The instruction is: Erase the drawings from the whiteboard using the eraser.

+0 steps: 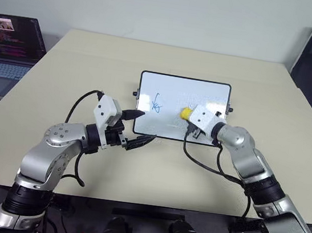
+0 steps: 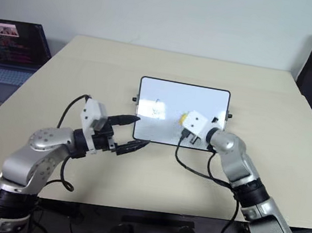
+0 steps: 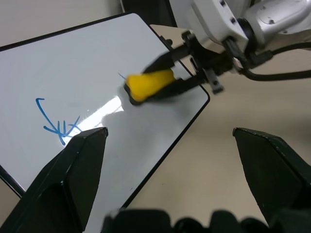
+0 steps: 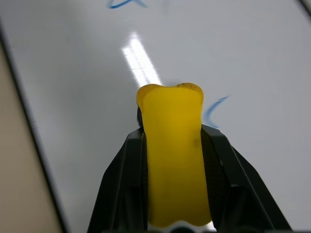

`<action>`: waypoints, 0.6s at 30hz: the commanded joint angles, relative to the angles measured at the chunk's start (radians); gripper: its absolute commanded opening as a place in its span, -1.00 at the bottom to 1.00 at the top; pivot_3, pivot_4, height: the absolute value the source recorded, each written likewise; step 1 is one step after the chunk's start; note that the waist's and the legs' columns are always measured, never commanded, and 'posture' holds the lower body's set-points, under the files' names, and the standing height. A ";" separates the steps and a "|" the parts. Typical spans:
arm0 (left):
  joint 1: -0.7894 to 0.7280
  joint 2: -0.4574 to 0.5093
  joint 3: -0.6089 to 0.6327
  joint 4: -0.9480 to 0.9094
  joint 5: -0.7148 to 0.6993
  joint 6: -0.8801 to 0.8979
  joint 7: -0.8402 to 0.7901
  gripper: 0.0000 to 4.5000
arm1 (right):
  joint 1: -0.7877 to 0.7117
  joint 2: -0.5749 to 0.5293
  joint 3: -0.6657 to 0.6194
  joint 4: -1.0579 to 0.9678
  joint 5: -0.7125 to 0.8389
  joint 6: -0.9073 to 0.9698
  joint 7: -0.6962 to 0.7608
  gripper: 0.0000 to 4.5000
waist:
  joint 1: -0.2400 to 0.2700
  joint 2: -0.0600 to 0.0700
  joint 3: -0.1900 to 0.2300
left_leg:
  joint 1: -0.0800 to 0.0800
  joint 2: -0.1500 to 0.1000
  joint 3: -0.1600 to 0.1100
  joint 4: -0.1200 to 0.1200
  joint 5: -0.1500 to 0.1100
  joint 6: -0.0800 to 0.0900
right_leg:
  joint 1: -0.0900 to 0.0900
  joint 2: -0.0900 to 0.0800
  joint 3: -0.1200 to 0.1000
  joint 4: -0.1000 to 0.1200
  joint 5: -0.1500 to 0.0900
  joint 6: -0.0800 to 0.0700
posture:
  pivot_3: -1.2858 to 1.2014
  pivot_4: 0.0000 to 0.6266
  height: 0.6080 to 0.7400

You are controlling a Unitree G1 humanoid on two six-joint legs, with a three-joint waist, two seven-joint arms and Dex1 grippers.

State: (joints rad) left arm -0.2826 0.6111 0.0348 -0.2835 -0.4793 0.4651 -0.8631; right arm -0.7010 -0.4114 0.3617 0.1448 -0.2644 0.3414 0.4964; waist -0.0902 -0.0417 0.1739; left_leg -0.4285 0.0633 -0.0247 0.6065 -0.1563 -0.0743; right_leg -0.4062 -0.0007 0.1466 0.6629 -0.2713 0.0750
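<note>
- Glossy white whiteboard (image 1: 205,94) with thin black frame and rounded corners, lying flat on the beige table (image 1: 155,168), small black knobs at both short sides; blue drawings (image 1: 157,103) as thin strokes left of the board's middle
- Yellow oblong eraser (image 1: 185,113) with a dark underside, over the board's middle, to the right of the blue scribble
- From the left wrist view: eraser (image 3: 148,83) end-down on the white surface, dark edge toward the board, scribble (image 3: 57,124) well apart from it; a thin blue trace right at the eraser's tip
- From the right wrist view: a short blue curved stroke (image 4: 214,110) just beside the eraser (image 4: 175,160), another stroke at the far edge; only the short stroke not legible from the head views
- Right gripper (image 1: 187,116): fingers (image 4: 121,184) pressed against both long sides of the eraser, pinching it
- Left gripper (image 1: 140,129): fingers (image 3: 73,170) spread wide, holding nothing, poised at the board's near left corner; one tip over the frame's edge, the other over the table
- Dark laptop (image 1: 9,54) open at the table's far left
</note>
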 commanded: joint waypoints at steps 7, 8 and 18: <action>0.000 0.000 0.002 -0.022 -0.003 -0.023 -0.009 1.00 | 0.054 -0.054 -0.008 -0.027 -0.029 0.077 0.083 -0.50 | 0.003 -0.002 -0.001 | 0.000 -0.001 0.002 0.002 0.001 0.002 | 0.001 -0.002 0.002 -0.002 0.000 0.000 | 0.03 -0.52 1.00; -0.001 0.000 0.002 -0.022 -0.004 -0.022 -0.009 1.00 | 0.071 -0.071 0.004 -0.048 -0.035 0.088 0.115 -0.50 | 0.004 -0.002 -0.001 | 0.000 -0.001 0.002 0.001 0.001 0.002 | 0.001 -0.002 0.001 -0.002 0.000 0.000 | 0.03 -0.52 1.00; -0.012 -0.003 -0.001 -0.013 -0.006 -0.019 -0.014 1.00 | 0.006 -0.047 -0.033 -0.019 -0.105 0.017 -0.034 -0.50 | 0.000 -0.001 -0.001 | -0.001 0.000 0.001 -0.001 0.001 0.001 | 0.001 0.000 0.001 0.000 0.001 0.001 | 0.03 -0.52 1.00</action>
State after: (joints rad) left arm -0.2802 0.6077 0.0324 -0.2784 -0.4754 0.4534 -0.8715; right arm -0.6735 -0.4519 0.3709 0.0784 -0.3341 0.3590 0.5224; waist -0.0898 -0.0432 0.1731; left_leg -0.4290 0.0635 -0.0234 0.6061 -0.1557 -0.0732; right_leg -0.4055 -0.0005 0.1482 0.6630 -0.2707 0.0759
